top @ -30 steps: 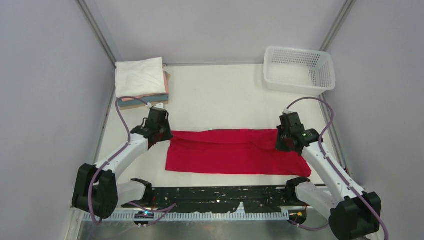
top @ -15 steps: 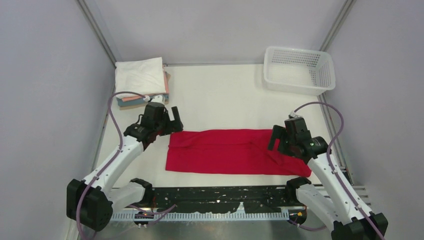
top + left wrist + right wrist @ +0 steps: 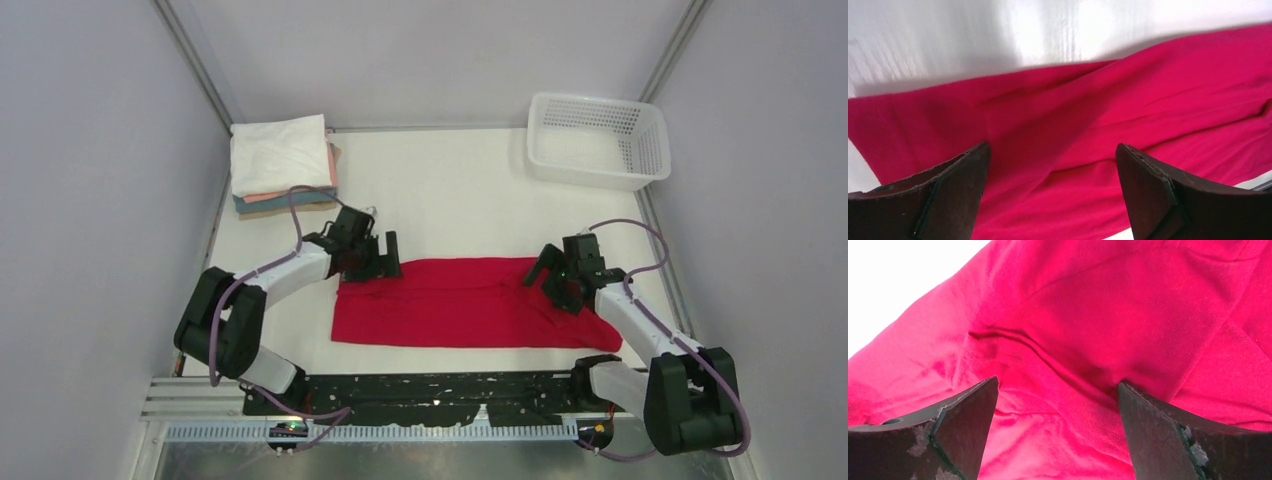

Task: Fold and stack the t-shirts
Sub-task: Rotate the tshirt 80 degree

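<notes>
The bright red t-shirt (image 3: 460, 315) lies flat on the white table (image 3: 450, 190), folded into a long strip across the middle. My left gripper (image 3: 386, 258) hovers open over the strip's far left corner. In the left wrist view the red cloth (image 3: 1098, 115) fills the gap between the dark fingers (image 3: 948, 190), which hold nothing. My right gripper (image 3: 543, 268) hangs open over the strip's far right end. There the creased red cloth (image 3: 1108, 305) lies under the right gripper (image 3: 1058, 400). A stack of folded t-shirts (image 3: 282, 158), white on top, sits at the back left.
A white mesh basket (image 3: 597, 140) stands at the back right corner. Salmon and teal layers (image 3: 290, 200) show under the white shirt. Grey walls close in both sides. A black rail (image 3: 430, 385) runs along the near edge by the arm bases.
Both grippers have opened from shut and let go of the red shirt's ends. Each arm has swung inward over the strip; the shirt stays flat.
</notes>
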Action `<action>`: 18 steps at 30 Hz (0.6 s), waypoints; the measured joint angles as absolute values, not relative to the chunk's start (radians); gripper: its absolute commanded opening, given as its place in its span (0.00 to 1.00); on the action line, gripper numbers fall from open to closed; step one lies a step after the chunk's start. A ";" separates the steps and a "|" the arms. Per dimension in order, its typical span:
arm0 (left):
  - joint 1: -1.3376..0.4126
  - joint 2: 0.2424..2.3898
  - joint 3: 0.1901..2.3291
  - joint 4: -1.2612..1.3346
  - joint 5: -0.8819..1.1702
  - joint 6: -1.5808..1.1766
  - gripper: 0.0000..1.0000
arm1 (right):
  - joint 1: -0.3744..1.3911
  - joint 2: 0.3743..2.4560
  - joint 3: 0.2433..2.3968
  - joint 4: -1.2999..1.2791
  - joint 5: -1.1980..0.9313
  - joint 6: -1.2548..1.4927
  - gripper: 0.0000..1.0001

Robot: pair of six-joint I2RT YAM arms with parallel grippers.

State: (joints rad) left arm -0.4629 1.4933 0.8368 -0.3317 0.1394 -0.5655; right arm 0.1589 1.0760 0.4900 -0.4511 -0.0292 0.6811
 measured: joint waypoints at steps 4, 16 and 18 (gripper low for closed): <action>-0.463 1.495 0.791 -0.323 0.131 -0.583 0.98 | 0.100 1.133 0.494 -0.373 -0.056 0.696 0.95; -0.463 1.104 0.428 -0.160 0.152 -0.753 0.97 | 0.235 1.597 0.833 -0.134 -0.063 0.689 0.95; -0.464 1.036 0.407 -0.220 0.146 -0.776 0.98 | 0.289 1.711 0.955 -0.132 -0.067 0.681 0.95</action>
State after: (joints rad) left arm -0.4637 1.0363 0.4068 -0.2203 0.1459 -0.7757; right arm 0.2886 1.7107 0.9550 -0.1318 -0.0666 0.6811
